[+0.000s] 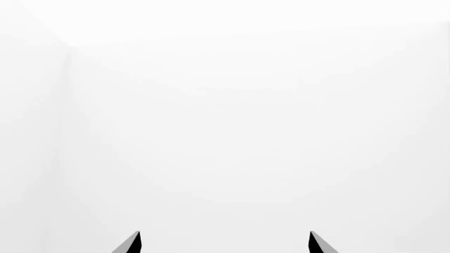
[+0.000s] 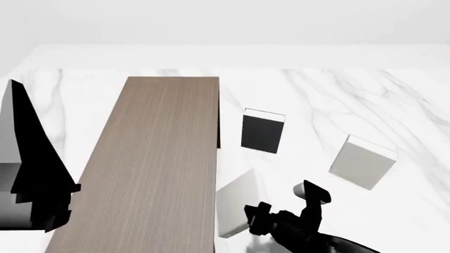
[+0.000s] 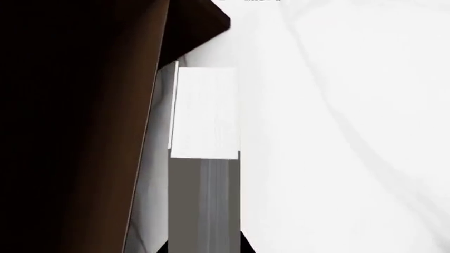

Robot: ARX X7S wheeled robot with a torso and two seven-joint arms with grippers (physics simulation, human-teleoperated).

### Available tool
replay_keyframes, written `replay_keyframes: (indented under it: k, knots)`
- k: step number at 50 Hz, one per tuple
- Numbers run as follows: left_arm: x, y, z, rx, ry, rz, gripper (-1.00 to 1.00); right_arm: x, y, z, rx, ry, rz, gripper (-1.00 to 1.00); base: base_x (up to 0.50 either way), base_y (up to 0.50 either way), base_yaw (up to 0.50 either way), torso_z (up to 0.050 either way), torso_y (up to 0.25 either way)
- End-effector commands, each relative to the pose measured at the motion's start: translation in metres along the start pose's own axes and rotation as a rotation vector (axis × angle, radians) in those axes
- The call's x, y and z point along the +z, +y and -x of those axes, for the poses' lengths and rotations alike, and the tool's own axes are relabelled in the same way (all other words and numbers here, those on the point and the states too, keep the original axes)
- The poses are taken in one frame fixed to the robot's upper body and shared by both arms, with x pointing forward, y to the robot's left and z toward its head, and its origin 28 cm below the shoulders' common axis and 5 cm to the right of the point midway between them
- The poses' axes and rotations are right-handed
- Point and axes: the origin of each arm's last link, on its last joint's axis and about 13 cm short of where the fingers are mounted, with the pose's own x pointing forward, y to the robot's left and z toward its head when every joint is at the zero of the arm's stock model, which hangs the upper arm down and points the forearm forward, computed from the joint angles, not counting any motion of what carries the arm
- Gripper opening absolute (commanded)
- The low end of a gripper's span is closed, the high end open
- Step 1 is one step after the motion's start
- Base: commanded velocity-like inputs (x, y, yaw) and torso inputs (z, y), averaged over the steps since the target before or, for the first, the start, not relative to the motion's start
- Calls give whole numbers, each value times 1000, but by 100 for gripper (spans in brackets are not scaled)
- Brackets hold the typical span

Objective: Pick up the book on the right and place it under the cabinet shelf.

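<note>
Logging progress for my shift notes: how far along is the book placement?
Done: the book is gripped by the right gripper and brought to the cabinet shelf. In hand: it hangs tilted right beside the cabinet's right edge. Left: getting it under the shelf and letting go. The left gripper is open and idle.

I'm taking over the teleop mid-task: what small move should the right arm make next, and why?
Probably slide the book left, toward the cabinet. The right gripper holds it by one end, and it sits just beside the cabinet's side, not yet under it.
</note>
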Motion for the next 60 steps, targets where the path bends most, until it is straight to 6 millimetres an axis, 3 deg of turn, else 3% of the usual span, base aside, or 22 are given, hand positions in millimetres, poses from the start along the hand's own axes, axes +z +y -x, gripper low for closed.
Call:
replay_keyframes:
  k: [1,29,39,48,49,60]
  knots:
    - [0,0,-1,-2,0,1,100,-8,-4,-7,3,21,-2,-100,0,0,3,0,0]
    - [0,1,0,-1,0,6,100,-34,-33,-12,-283,165,87,-100,1,0,2,0,-2]
    - [0,1,3,-1,-1,7,100,-47,-34,-7,-443,217,270,-100,1,1,3,0,-9]
    - [-1,2,4,0,-2,8,100,-59,-55,-15,-512,279,333,-100,3,2,4,0,-9]
    - [-1,2,4,0,-2,8,100,-59,-56,-15,-521,281,337,100,11,3,6,0,-10]
    - [-1,1,5,-1,-3,7,100,-59,-59,-17,-546,278,366,100,1,0,2,0,-8]
